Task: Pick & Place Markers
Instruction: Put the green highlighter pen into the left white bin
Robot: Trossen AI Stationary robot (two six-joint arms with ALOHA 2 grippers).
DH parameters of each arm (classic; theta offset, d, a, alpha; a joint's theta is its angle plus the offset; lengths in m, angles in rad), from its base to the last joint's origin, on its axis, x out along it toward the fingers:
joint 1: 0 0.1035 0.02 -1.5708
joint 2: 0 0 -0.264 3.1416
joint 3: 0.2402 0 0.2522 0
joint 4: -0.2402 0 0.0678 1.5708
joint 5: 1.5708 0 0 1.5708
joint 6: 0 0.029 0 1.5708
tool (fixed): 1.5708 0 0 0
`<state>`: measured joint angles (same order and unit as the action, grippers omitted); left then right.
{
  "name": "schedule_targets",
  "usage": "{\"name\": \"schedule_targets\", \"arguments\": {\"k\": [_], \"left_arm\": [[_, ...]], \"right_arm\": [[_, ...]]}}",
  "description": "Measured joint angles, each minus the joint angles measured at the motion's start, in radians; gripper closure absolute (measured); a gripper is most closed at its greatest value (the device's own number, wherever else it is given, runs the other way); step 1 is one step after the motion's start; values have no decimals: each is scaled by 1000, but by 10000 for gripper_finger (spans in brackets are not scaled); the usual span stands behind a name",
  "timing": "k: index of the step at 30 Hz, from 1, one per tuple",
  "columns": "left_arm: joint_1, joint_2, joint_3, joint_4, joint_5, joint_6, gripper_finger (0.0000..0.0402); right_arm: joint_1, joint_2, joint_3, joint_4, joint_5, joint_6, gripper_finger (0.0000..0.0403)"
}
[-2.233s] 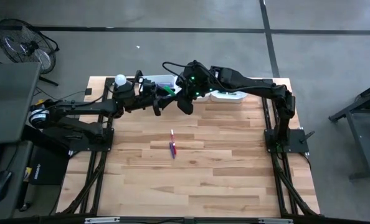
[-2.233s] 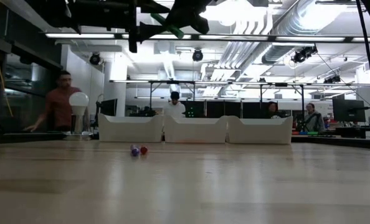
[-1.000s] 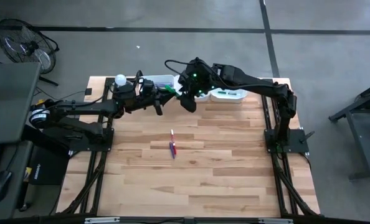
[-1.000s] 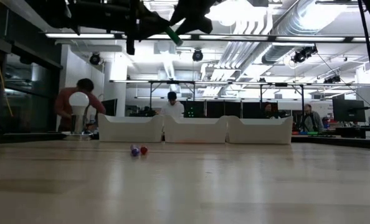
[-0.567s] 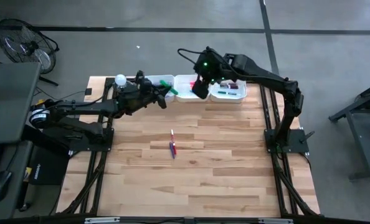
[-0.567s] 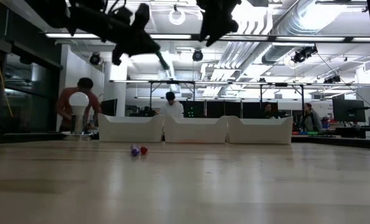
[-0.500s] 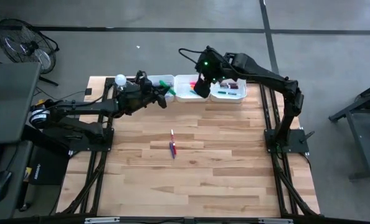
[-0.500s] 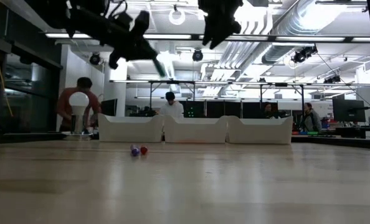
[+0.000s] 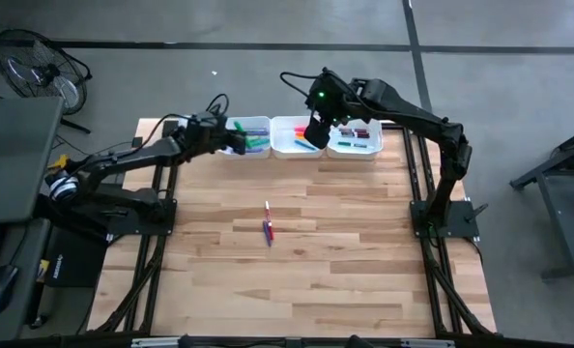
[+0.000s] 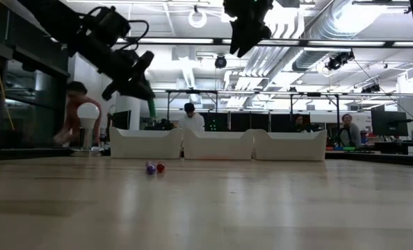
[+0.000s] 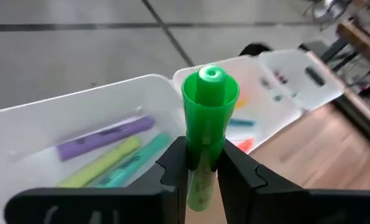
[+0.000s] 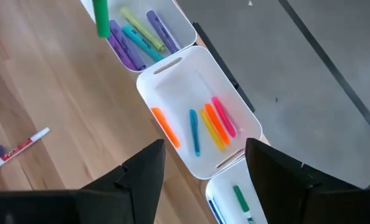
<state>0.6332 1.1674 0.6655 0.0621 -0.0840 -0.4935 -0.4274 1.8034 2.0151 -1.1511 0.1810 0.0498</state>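
Note:
My left gripper (image 11: 205,167) is shut on a green marker (image 11: 208,106) above the left white tray (image 9: 251,124), which holds purple, yellow and teal markers (image 11: 104,152). In the low view the gripper (image 10: 140,87) slants down and the marker (image 10: 151,105) hangs under it. My right gripper (image 12: 203,177) stands open with nothing between its fingers, high over the middle tray (image 12: 172,74), which holds orange, pink and blue markers (image 12: 210,124). A red-and-white marker and a purple marker (image 9: 267,227) lie side by side on the table's middle. My left gripper pinches the green marker's barrel (image 11: 203,152) between its two fingers (image 11: 172,163). The marker stands across the fingers, and its thick end (image 11: 210,87) sticks up. The fingers slant downward from the table's left. The marker hangs clear above the left tray.
A third white tray (image 9: 357,147) with markers stands to the right of the middle one, all in a row at the table's far edge. A white bulb-shaped lamp (image 10: 87,111) stands at the far left. People move about in the room behind the table.
My right gripper has drawn away from the green marker, going toward the table's far right, and now hangs over the middle tray. My left gripper has carried the marker toward the far left, come down and tipped forward, so the marker now points down over the left tray.

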Motion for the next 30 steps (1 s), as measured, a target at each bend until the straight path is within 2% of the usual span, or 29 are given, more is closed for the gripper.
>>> {"name": "schedule_targets", "arguments": {"k": [4,7,14,18,26,30], "left_arm": [[52,34,35,-93,53,105,340],[69,83,121,-218,53,224,337],[67,294,397,-552,-32,546,335],[67,420,531,-719,-58,674,334],[60,583,686,-882,-66,873,333],[52,648,723,-932,-116,931,333]], "right_arm": [[0,0,0,1,0,-7,191],[0,0,0,4,0,-7,190],[0,0,0,3,0,-8,194],[0,0,0,3,2,-8,194],[0,0,0,3,11,-7,194],[0,1,0,3,11,-3,194]]}}
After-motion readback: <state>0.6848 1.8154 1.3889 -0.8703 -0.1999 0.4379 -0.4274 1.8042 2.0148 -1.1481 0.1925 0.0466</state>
